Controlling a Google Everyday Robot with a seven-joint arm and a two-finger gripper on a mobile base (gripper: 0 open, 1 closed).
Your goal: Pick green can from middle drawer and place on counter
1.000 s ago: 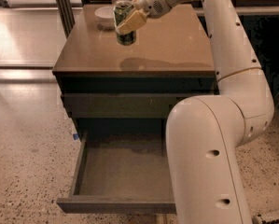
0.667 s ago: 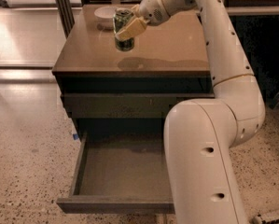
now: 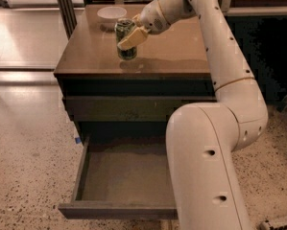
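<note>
The robot's gripper (image 3: 131, 35) reaches over the front left part of the counter (image 3: 174, 51), its tan fingers (image 3: 133, 37) clasped around the green can (image 3: 127, 53), which is held upright at the countertop. Whether the can's base touches the surface cannot be told. A white bowl (image 3: 111, 13) sits behind it. Below, the middle drawer (image 3: 126, 176) stands pulled open.
</note>
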